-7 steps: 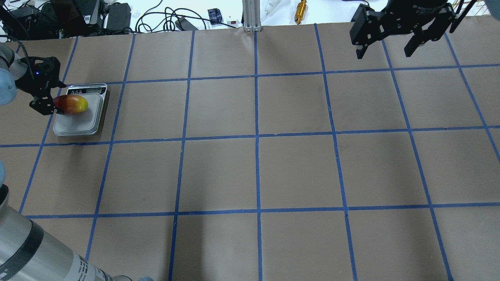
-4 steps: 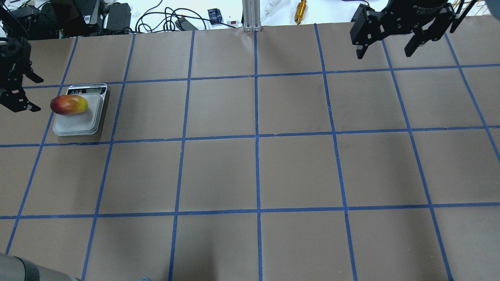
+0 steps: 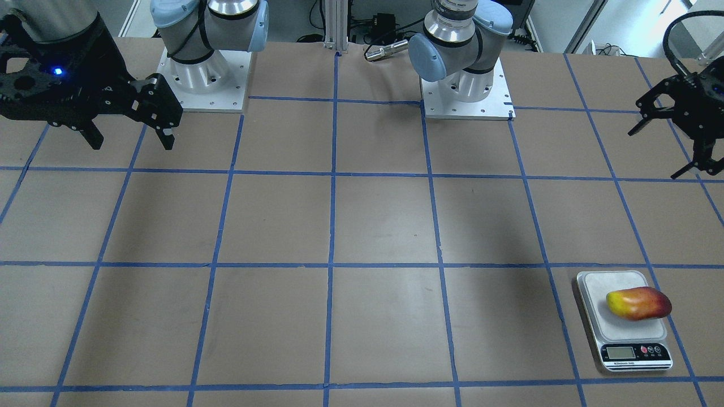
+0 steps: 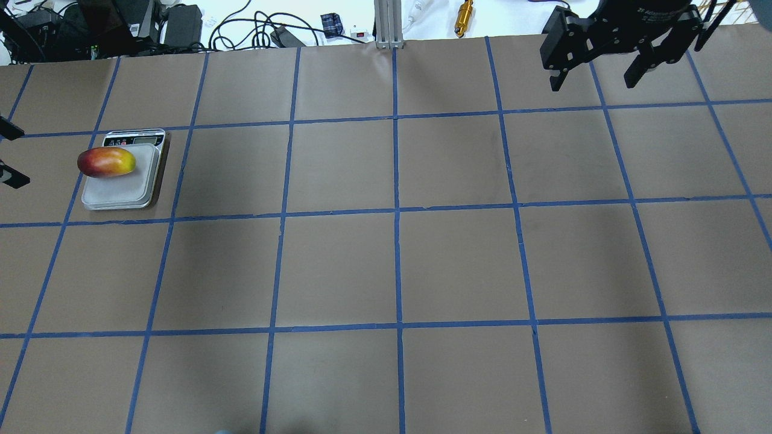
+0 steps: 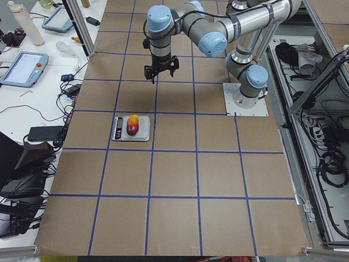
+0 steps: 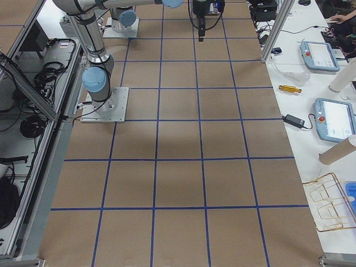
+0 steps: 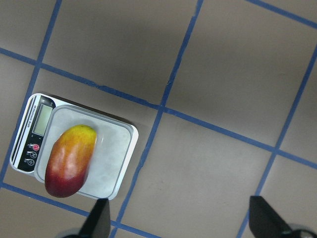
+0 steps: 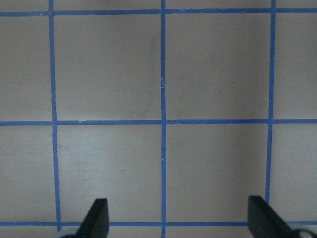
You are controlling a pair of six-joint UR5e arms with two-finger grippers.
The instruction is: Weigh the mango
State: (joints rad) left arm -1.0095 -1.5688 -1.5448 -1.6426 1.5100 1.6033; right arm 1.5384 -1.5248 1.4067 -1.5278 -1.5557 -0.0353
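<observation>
The mango (image 4: 107,161), yellow at one end and red at the other, lies on the silver scale (image 4: 117,191) near its display, at the table's far left. It also shows in the front view (image 3: 639,303) and in the left wrist view (image 7: 69,161). My left gripper (image 4: 12,154) is open and empty, apart from the mango at the view's left edge; in the front view (image 3: 656,154) it hangs above the table, well back from the scale (image 3: 598,287). My right gripper (image 4: 594,81) is open and empty, raised at the far right.
The table is brown paper with a blue tape grid (image 4: 397,208). Cables, boxes and a brass part (image 4: 464,17) lie beyond the far edge. The two arm bases (image 3: 466,85) stand at the robot's side of the table.
My left gripper has risen from the mango's red end and drawn back to the left, almost out of the overhead view. The mango stays on the scale. The right arm has not moved.
</observation>
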